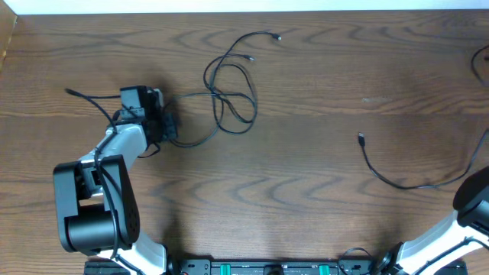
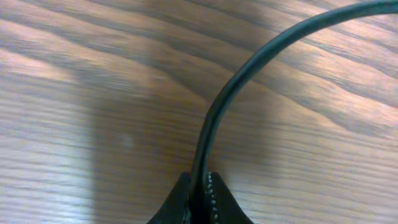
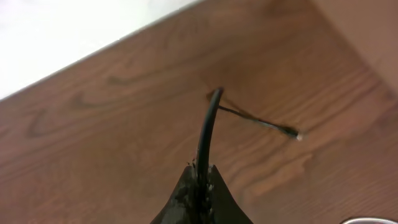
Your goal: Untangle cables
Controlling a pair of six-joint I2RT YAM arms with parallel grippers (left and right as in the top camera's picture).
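Tightly closed: left fingers [image 2: 228, 206] pinch tangled cable [image 2: 249, 67], right fingers [image 3: 181, 200] separate cable [image 3: 206, 134].

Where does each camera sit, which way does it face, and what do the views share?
Overhead: above the table, looking straight down on the looped cables; left arm and part of the right arm show.
Left wrist: on that arm, looking down past the left gripper, shut on a black cable.
Right wrist: looking forward past the right gripper, shut on a second black cable, toward the table's edge.
Shared: both wrist views show a shut gripper pinching cable over the wood.
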